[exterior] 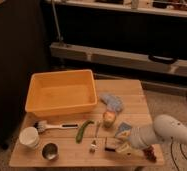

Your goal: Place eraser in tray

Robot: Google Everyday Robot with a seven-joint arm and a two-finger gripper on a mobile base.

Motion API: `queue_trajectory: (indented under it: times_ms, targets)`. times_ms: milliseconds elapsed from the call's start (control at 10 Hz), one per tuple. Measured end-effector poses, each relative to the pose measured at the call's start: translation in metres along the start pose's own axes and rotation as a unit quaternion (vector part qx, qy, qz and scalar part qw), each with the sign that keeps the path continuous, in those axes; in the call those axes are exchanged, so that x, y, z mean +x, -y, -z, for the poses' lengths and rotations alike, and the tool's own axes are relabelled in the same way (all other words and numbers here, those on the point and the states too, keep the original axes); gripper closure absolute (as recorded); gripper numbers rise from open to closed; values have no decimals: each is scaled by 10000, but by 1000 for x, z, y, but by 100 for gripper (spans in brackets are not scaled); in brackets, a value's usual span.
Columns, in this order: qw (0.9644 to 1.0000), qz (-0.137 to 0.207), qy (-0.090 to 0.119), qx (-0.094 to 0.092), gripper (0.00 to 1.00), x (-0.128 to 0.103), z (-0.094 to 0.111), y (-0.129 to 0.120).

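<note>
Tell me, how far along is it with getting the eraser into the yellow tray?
It doesn't look done yet: the tray is empty and the eraser is by the front edge of the table. In hand: the gripper is at the eraser; whether it has a hold, or has lifted it, I cannot tell. Left: the lift, if not yet made, the carry, the drop.

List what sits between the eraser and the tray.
Camera view: a green vegetable and a thin utensil lie between the eraser and the tray. The tool is at the eraser, front right.

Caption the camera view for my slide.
Robot hand at the eraser by the table's front edge; yellow tray at back left.
</note>
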Motion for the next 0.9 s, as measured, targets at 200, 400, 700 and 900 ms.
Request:
queue_trajectory:
  times_ms: [200, 400, 700, 900]
  targets:
    - [9999, 6, -141, 77, 100, -28, 48, 26]
    - [9995, 52, -291, 127, 100, -58, 90, 57]
    - [9996, 167, -131, 163, 100, -116, 131, 103]
    - [9994, 302, -8, 144, 100, -173, 127, 130]
